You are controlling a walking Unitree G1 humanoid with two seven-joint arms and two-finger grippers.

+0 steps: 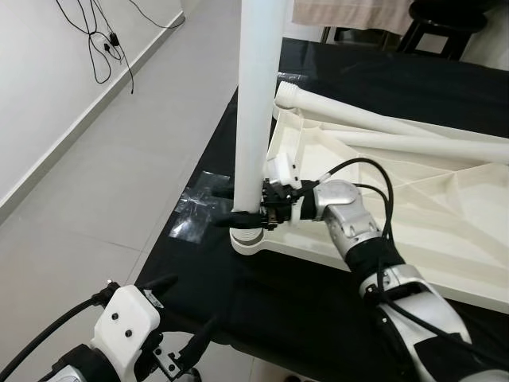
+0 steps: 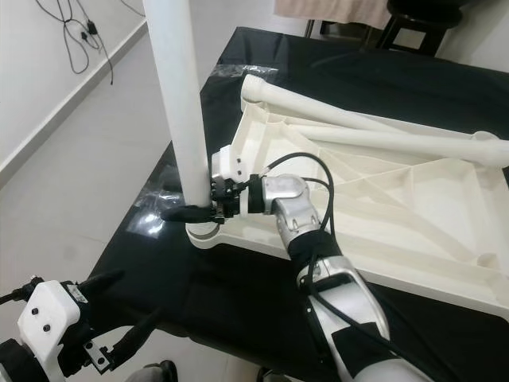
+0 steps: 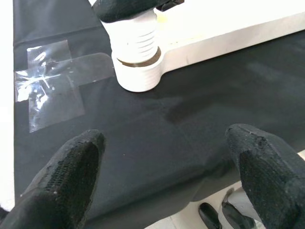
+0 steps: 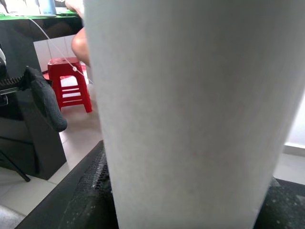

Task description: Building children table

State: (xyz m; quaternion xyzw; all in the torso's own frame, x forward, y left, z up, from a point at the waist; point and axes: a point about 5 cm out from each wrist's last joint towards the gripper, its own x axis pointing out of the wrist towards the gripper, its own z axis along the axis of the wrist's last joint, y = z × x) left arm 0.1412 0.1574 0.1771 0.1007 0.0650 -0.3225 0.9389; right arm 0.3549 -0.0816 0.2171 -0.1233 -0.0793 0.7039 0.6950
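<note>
The white table leg (image 1: pixel 256 103) stands straight up in the corner socket (image 1: pixel 250 237) of the upside-down table top (image 1: pixel 413 215), its long way pointing at the ceiling. The right gripper (image 1: pixel 253 210) hugs it tight near the bottom. The left gripper (image 1: pixel 171 330) hangs wide open and empty, lower down near the edge of the black mat (image 1: pixel 286 302).

Black cloth (image 1: pixel 318 302) covers the work surface, which sits on a grey tile floor (image 1: pixel 119 183). The white tabletop (image 1: pixel 445 231) lies flat on it, upside down. 2 strips of clear tape (image 1: pixel 195 207) are stuck down at 9 o'clock from the tabletop's near corner.
</note>
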